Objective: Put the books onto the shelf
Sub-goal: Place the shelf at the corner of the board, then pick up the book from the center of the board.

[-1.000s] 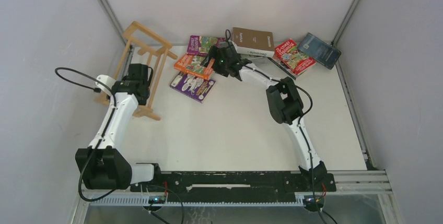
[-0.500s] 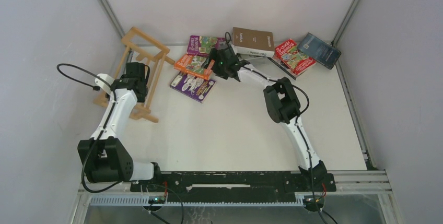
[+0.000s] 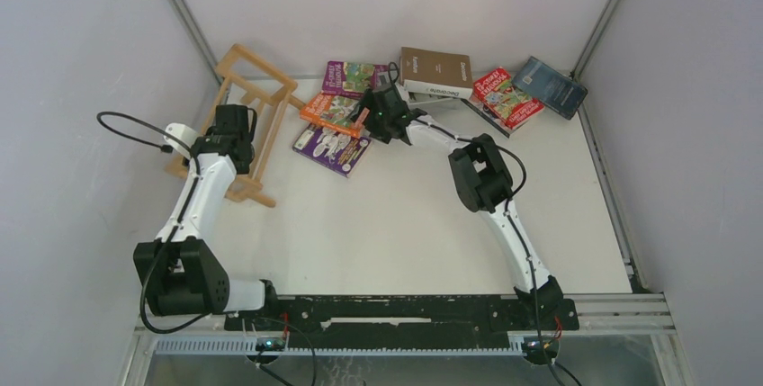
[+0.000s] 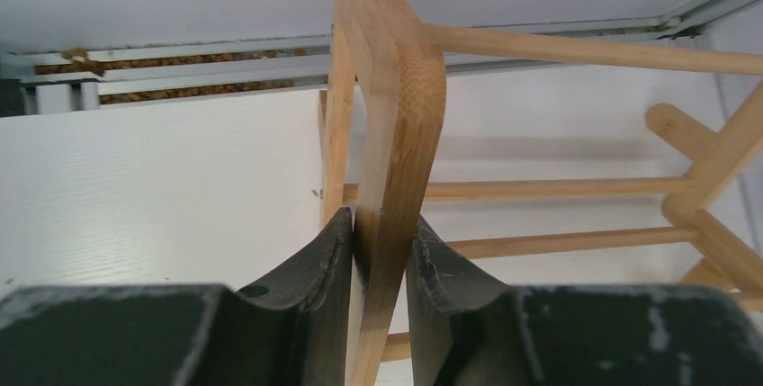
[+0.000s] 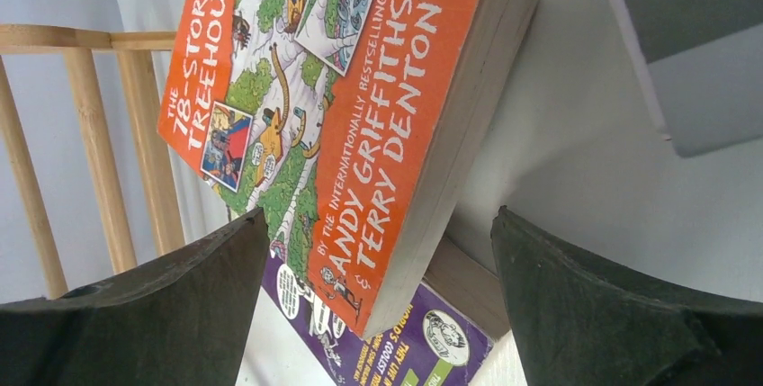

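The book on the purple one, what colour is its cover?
The book is orange with white letters and green drawings; clearest in the right wrist view.

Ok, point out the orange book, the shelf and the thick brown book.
orange book [image 5: 378,116], right wrist view, middle of its front cover.
shelf [image 4: 400,116], left wrist view, its near wooden slat.
brown book [image 3: 436,68], top view, centre of its cover.

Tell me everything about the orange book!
The orange book is a thick, closed paperback with cartoon pictures: The 78-Storey Treehouse by Andy Griffiths and Terry Denton. It lies cover up, one corner resting on the purple book, near the wooden shelf. The right gripper has open jaws either side of it.
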`<move>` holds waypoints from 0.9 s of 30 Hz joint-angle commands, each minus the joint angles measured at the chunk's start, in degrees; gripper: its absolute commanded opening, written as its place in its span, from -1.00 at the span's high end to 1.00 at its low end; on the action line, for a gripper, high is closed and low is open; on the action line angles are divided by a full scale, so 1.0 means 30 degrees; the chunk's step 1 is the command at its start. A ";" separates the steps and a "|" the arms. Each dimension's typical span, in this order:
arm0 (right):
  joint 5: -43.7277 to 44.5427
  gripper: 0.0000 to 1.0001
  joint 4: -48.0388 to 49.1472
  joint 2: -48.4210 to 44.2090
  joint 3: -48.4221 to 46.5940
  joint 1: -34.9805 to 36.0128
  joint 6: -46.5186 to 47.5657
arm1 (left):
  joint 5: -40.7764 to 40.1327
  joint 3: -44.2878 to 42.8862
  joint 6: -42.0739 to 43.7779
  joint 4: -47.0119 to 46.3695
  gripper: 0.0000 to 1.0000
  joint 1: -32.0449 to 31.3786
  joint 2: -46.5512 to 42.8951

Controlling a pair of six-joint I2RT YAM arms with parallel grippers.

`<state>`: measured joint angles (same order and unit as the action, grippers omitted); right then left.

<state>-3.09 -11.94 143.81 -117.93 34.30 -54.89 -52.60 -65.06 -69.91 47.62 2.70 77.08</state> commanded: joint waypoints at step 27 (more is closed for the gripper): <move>0.0041 -0.42 0.3790 0.0470 0.1552 0.0610 -0.4023 | 0.1283 -0.0229 0.0697 -0.3478 -0.18 0.0043 -0.1136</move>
<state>-3.03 -3.20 146.61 -116.90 35.18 -64.42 -50.06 -65.06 -68.95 39.33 2.70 75.40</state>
